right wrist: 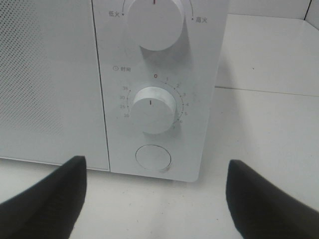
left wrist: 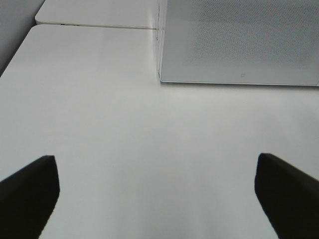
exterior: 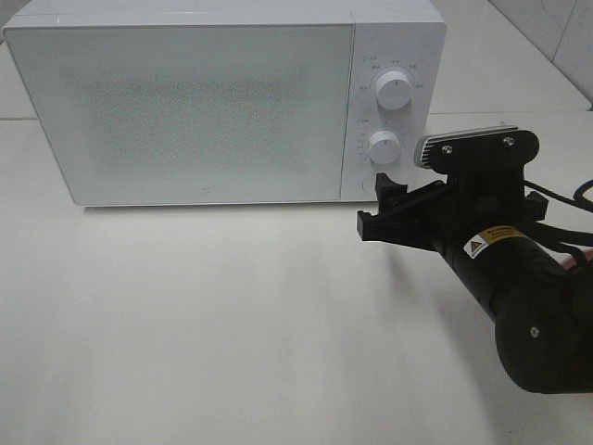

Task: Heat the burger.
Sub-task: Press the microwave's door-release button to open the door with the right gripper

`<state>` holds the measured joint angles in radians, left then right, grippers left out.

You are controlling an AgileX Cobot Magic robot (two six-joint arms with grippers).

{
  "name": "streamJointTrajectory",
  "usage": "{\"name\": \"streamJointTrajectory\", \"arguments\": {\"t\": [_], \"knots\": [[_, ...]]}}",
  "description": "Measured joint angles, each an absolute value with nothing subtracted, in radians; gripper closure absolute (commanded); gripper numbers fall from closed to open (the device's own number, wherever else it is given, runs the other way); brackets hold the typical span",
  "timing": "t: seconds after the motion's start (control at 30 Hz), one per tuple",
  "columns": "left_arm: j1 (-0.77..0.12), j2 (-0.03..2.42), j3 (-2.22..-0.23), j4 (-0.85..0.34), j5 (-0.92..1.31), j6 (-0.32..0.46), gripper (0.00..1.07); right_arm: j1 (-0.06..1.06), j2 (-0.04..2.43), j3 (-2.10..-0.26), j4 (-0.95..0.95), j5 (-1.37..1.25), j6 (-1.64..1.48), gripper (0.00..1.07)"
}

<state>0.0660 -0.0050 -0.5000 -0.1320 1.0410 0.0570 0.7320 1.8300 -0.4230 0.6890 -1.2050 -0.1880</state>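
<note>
1. Nearest the lens in the exterior high view, one black right arm [exterior: 519, 278] fills the lower right of the frame. Its right pincer [exterior: 375, 206] stands open and grips nothing, just before the lower right corner of the microwave [exterior: 204, 111].
2. One white microwave sits across the upper half of that frame on the pale counter [exterior: 185, 324], with its door shut. Two round knobs are stacked at its right side, the upper knob [exterior: 395, 91] above the lower knob [exterior: 384, 146].
3. In the left wrist view, two dark fingers [left wrist: 30, 194] of the left pincer [left wrist: 155, 164] are spread wide over bare counter and hold nothing. The microwave's front corner is well ahead of them.
4. In the right wrist view, two fingers [right wrist: 45, 204] stand apart and face the control panel. Between and beyond them are one round button [right wrist: 153, 158], the lower knob above it with its mark at the zero, and the upper knob cut by the frame edge.
5. No view shows the burger, so I cannot tell its place, its heading or its long axis.
</note>
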Motion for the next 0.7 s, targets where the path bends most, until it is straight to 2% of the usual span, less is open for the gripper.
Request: {"name": "streamJointTrajectory", "arguments": {"t": [0.7], "knots": [[0.066, -0.005, -0.500, -0.132, 1.041, 0.057, 0.07, 0.701, 1.899, -0.507, 0.645, -1.204, -0.183, 0.33]]}}
